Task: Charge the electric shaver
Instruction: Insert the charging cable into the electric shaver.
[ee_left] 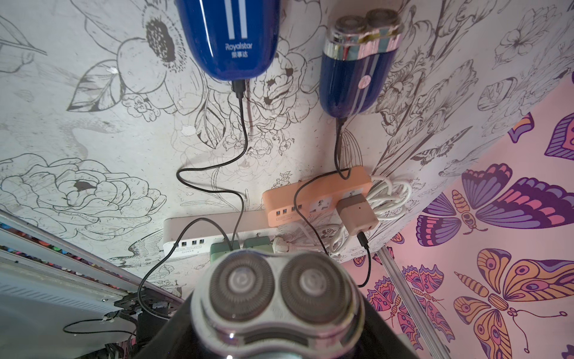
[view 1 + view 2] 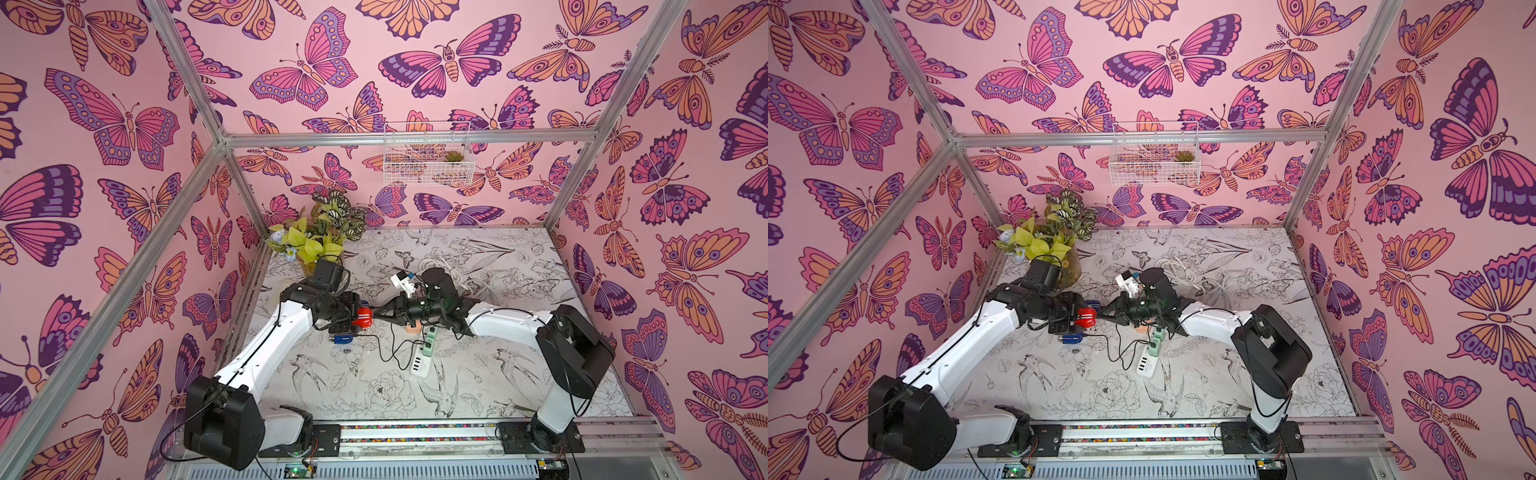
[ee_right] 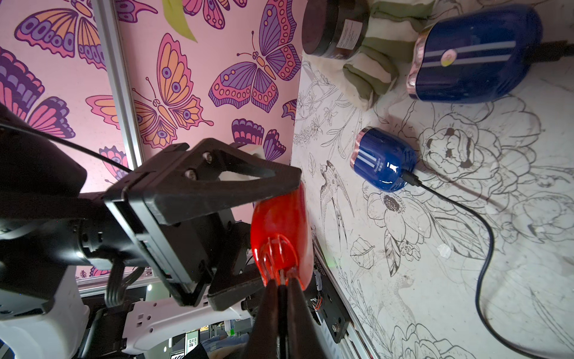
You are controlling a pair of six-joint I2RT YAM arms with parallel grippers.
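I have the electric shaver point(image 2: 365, 319) in the left gripper point(image 2: 360, 320) above mid-bench, with the right gripper point(image 2: 376, 314) meeting its base from the right. Under it a second shaver point(image 2: 343, 337) lies on the bench point(image 2: 519, 374). A power strip point(image 2: 420, 368) lies to the right, coiled cable point(image 2: 457, 274) behind it, and a potted plant point(image 2: 320, 237) in the back-left corner.

I see the red shaver point(image 3: 281, 230) in glossy, translucent plastic, the small blue shaver point(image 3: 383, 161) near it equally glossy with a shiny metallic rim, on a matt printed tabletop point(image 3: 435, 279).
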